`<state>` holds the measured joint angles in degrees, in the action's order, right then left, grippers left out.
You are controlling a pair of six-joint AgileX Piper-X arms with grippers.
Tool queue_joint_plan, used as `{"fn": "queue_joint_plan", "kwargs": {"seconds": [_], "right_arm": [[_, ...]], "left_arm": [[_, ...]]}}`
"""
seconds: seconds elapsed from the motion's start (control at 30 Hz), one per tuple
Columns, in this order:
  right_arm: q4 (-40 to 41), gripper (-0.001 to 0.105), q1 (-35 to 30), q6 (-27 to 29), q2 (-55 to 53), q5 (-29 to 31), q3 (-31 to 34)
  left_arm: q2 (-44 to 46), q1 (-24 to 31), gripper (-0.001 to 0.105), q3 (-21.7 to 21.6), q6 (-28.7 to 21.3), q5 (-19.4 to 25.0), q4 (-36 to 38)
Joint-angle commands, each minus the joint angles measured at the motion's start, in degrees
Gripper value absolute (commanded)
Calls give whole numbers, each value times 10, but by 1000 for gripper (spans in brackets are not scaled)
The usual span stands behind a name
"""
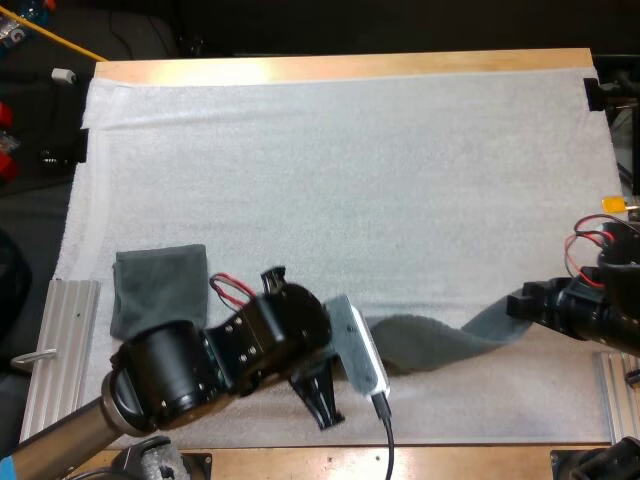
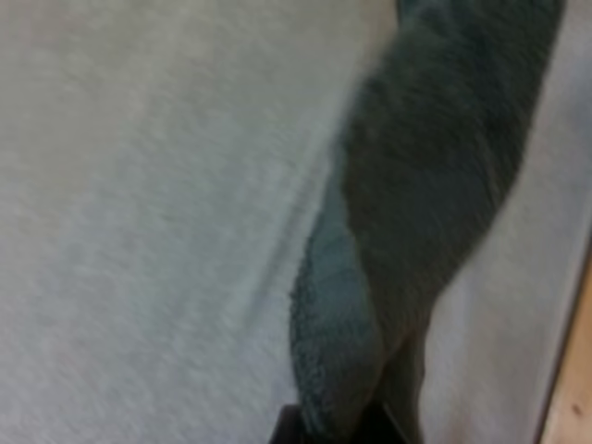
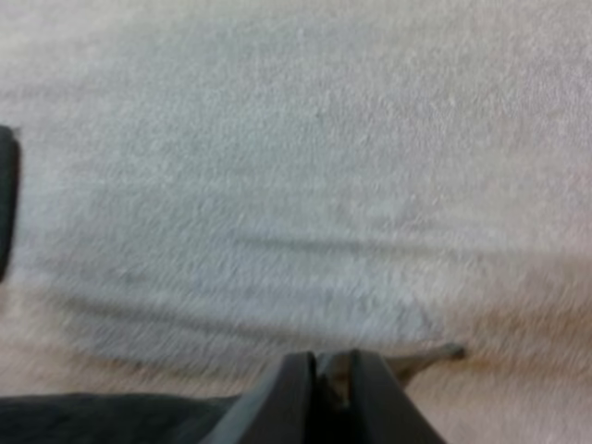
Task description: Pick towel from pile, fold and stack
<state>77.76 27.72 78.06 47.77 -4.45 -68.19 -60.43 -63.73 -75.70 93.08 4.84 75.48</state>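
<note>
Towel (image 1: pixel 440 345): is stretching as a twisted band between both claws, along the near side of the mat (image 1: pixel 350 180).
Left claw (image 2: pixel 338 427): is pinching one towel end.
Right claw (image 1: pixel 522 302): is clamping narrowly on the other end.
Folded towel (image 1: pixel 160 288): is lying at the mat's left.
Recommendation: keeping both grips firm, untwisting, and spreading the towel flat before folding.

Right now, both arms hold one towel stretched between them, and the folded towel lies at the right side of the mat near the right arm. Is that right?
Not quite. The high view shows the folded towel lying at the left side of the mat, near the left arm. The rest holds: the left fingers and right fingers each grip an end of the stretched towel.
</note>
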Motion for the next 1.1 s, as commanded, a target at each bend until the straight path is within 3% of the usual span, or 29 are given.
{"fn": "queue_joint_plan", "kwargs": {"seconds": [0.0, 0.23, 0.4, 0.57, 0.77, 1.07], "right_arm": [[13, 0, 0, -4, -2, -7, -9], [22, 0, 0, -3, 29, -7, -3], [-48, 0, -1, -23, 109, 0, 27], [-170, 0, -1, -37, 214, 45, 30], [-292, 0, -2, -104, 304, 45, 30], [-441, 0, -2, -235, 395, 50, 30]], "left_arm": [[4, -10, 0, 0, 12, 6, 9], [1, -13, 0, 51, 17, 61, -6], [0, 63, 0, 131, -17, 47, -107], [-14, 181, 0, 186, -57, -10, -209], [-76, 294, 0, 192, -85, -85, -291], [-173, 394, 0, 192, -116, -86, -387]]}}
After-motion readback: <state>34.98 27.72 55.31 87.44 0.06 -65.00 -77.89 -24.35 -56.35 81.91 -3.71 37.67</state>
